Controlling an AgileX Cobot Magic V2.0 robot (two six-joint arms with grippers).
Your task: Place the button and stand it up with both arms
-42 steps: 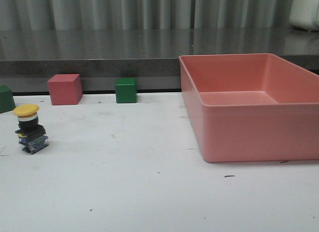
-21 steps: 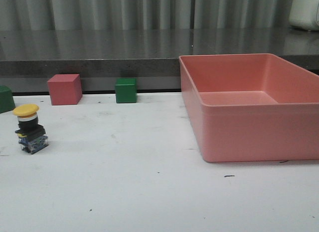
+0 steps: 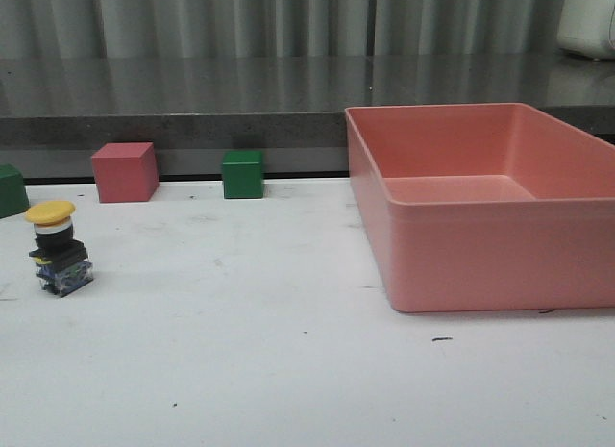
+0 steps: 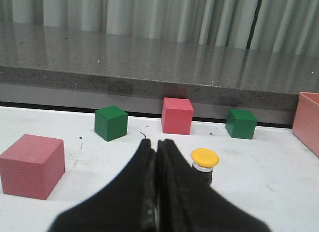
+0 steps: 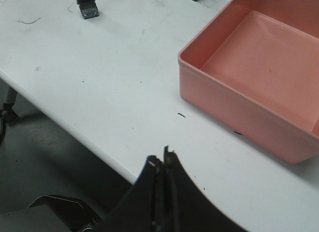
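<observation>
The button (image 3: 59, 248) stands upright on the white table at the left, yellow cap on top, black base with blue-green terminals below. In the left wrist view its yellow cap (image 4: 205, 157) shows just beyond my left gripper (image 4: 155, 144), which is shut and empty, its fingers partly hiding the button's base. In the right wrist view the button (image 5: 86, 4) is far off at the edge of the picture. My right gripper (image 5: 162, 157) is shut and empty over the table's front edge. Neither arm shows in the front view.
A large pink bin (image 3: 485, 207) stands at the right. A pink cube (image 3: 125, 171) and a green cube (image 3: 242, 174) sit at the back, another green cube (image 3: 10, 190) at the far left. A larger pink cube (image 4: 31, 164) lies near the left gripper.
</observation>
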